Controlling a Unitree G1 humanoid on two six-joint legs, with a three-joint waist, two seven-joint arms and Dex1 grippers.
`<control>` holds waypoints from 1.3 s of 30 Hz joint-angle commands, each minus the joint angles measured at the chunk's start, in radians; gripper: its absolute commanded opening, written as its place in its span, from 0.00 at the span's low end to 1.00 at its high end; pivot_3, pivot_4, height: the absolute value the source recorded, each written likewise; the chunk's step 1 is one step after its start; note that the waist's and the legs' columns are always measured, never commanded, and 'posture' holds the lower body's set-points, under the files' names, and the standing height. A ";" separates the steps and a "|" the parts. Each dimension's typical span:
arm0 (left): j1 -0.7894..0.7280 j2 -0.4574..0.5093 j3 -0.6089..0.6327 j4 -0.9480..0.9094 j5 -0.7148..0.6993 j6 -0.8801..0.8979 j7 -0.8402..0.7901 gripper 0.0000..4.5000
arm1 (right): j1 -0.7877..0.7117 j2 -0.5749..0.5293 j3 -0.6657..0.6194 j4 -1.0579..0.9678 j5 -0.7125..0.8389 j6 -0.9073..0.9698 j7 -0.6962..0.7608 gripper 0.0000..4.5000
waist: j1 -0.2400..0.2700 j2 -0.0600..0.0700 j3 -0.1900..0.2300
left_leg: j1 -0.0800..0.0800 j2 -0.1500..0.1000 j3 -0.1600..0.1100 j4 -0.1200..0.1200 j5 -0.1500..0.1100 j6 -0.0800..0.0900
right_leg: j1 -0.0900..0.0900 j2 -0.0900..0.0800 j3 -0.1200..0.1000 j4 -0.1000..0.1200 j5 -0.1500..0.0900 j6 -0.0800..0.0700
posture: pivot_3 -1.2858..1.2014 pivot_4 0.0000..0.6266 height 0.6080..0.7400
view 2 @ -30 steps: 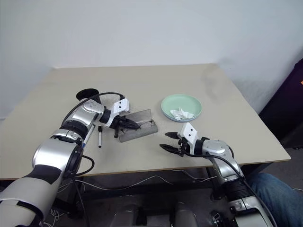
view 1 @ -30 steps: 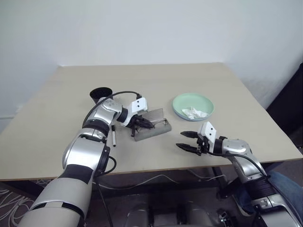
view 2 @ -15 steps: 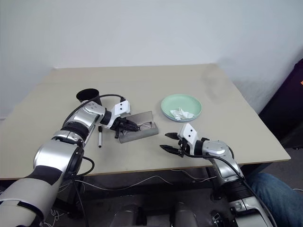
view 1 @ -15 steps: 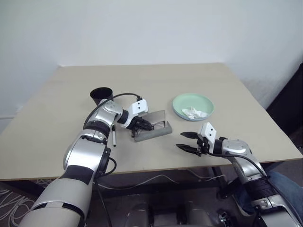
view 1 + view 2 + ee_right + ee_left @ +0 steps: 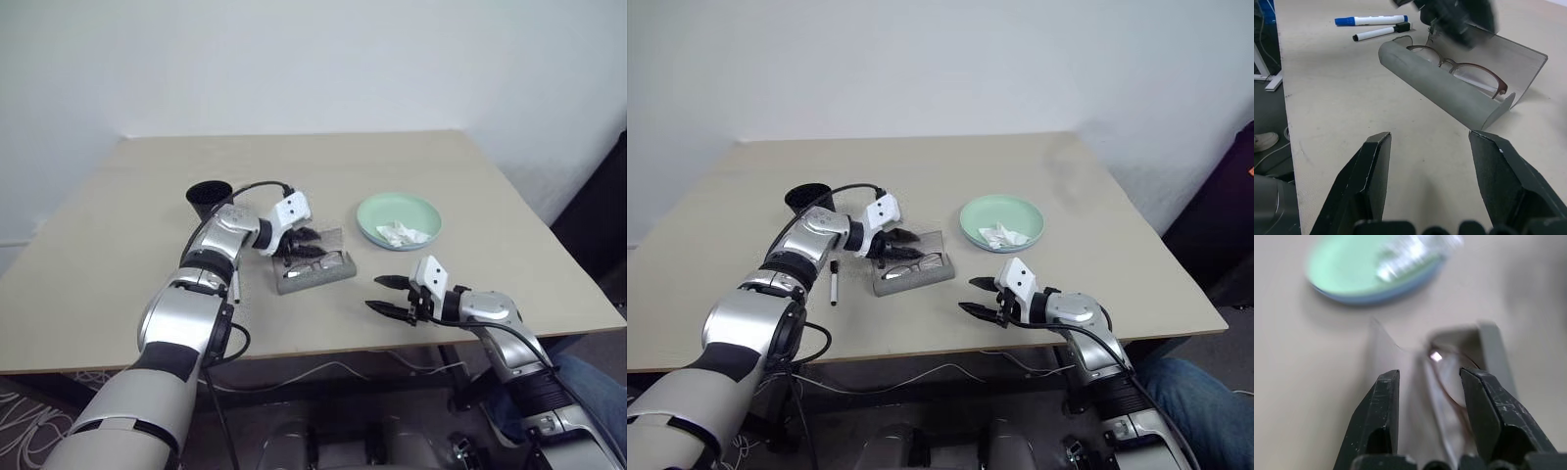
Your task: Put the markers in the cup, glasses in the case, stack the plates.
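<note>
Two markers lie on the worktop [image 5: 470,176] to the left of the case [image 5: 1449,90]: one with a blue cap [image 5: 1370,20], one with a black cap [image 5: 1380,32], side by side and nearly parallel. The glasses [image 5: 1469,73] rest inside the open grey case, whose grey lid stands raised behind them. The left tool [image 5: 304,243] hovers just over the case's lid, its black fingers [image 5: 1383,416] parted with nothing between them; past them the left wrist view shows the case's interior and a glint of the glasses' frame. The black cup [image 5: 208,199] stands upright behind the left arm, near the markers. The mint green plate [image 5: 399,219] sits right of the case, well apart from it, on a blue plate whose rim [image 5: 1376,296] shows beneath; a crumpled white tissue [image 5: 404,233] lies in it. The right tool [image 5: 392,297] hangs near the worktop's front edge, jaws spread wide and empty, pointing toward the case.
</note>
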 commanded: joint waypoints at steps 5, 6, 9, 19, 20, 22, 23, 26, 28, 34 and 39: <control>-0.048 0.027 -0.006 -0.010 0.032 -0.056 0.197 0.01 | -0.041 -0.013 -0.019 -0.046 0.015 -0.014 0.010 0.61 | 0.000 0.000 0.000 | 0.000 -0.001 0.000 0.000 0.000 0.000 | 0.000 0.000 0.000 0.000 0.000 0.000 | 0.52 0.00 1.00; -0.048 0.030 -0.016 -0.007 0.045 -0.058 0.223 0.01 | -0.044 -0.014 -0.024 -0.050 0.019 -0.014 0.010 0.61 | 0.000 0.000 0.000 | 0.000 -0.001 0.000 0.000 0.000 0.000 | 0.000 0.000 0.000 0.000 0.000 0.000 | 0.52 0.00 1.00; -0.042 0.045 -0.060 0.002 0.104 -0.068 0.300 0.01 | -0.060 -0.023 -0.057 -0.081 0.045 0.004 0.003 0.61 | 0.000 0.000 0.000 | 0.000 -0.001 0.000 0.000 0.000 0.000 | 0.000 0.000 0.000 0.001 0.000 0.001 | 0.52 0.00 1.00; 0.019 0.051 -0.125 0.024 0.173 -0.062 0.283 0.01 | -0.089 -0.071 -0.113 -0.155 0.081 0.037 -0.005 0.61 | 0.001 0.000 0.000 | 0.000 -0.001 0.000 0.000 0.000 0.000 | 0.000 0.000 0.000 0.000 0.000 0.000 | 0.52 0.00 1.00; 0.024 0.049 -0.120 0.024 0.165 -0.055 0.259 0.01 | -0.089 -0.072 -0.117 -0.157 0.083 0.039 -0.007 0.61 | 0.001 0.000 0.000 | 0.000 -0.001 0.000 0.000 0.000 0.000 | 0.000 0.000 0.000 0.000 0.000 0.000 | 0.52 0.00 1.00; 0.028 0.045 -0.098 0.022 0.135 -0.041 0.202 0.01 | -0.089 -0.075 -0.122 -0.158 0.084 0.041 -0.009 0.61 | 0.002 0.000 0.000 | 0.000 -0.001 0.000 0.000 0.000 0.000 | 0.000 0.000 0.000 0.000 0.000 0.000 | 0.52 0.00 1.00; 0.028 0.043 -0.084 0.021 0.119 -0.031 0.180 0.01 | -0.088 -0.077 -0.123 -0.158 0.085 0.041 -0.010 0.61 | 0.002 0.000 0.000 | 0.000 -0.001 0.000 0.000 0.000 0.000 | 0.000 0.000 0.000 0.000 0.000 0.000 | 0.52 0.00 1.00; 0.025 0.045 -0.043 0.013 0.074 -0.004 0.112 0.01 | -0.085 -0.080 -0.123 -0.157 0.086 0.040 -0.012 0.61 | 0.001 0.000 0.000 | 0.000 0.000 0.000 0.000 0.000 0.000 | 0.000 0.000 0.000 0.000 0.000 0.000 | 0.52 0.00 1.00; 0.027 0.051 -0.027 0.005 0.053 0.000 0.067 0.01 | -0.082 -0.081 -0.123 -0.158 0.086 0.040 -0.014 0.61 | 0.001 0.000 0.000 | 0.000 0.000 0.000 0.000 0.000 0.000 | 0.000 0.000 0.000 0.000 0.000 0.000 | 0.52 0.00 1.00; 0.067 0.064 0.001 -0.041 -0.008 -0.002 -0.103 0.01 | -0.085 -0.074 -0.116 -0.150 0.084 0.039 -0.018 0.61 | 0.000 0.000 0.000 | 0.000 0.000 0.000 0.000 0.000 0.000 | 0.000 0.000 0.000 0.000 0.000 0.000 | 0.52 0.00 1.00; 0.140 0.068 -0.003 -0.096 -0.026 0.012 -0.151 0.01 | -0.090 -0.066 -0.109 -0.137 0.083 0.036 -0.017 0.61 | 0.000 0.000 0.000 | 0.000 0.000 0.000 0.000 0.000 0.000 | 0.000 0.000 0.000 0.000 0.000 0.000 | 0.52 0.00 1.00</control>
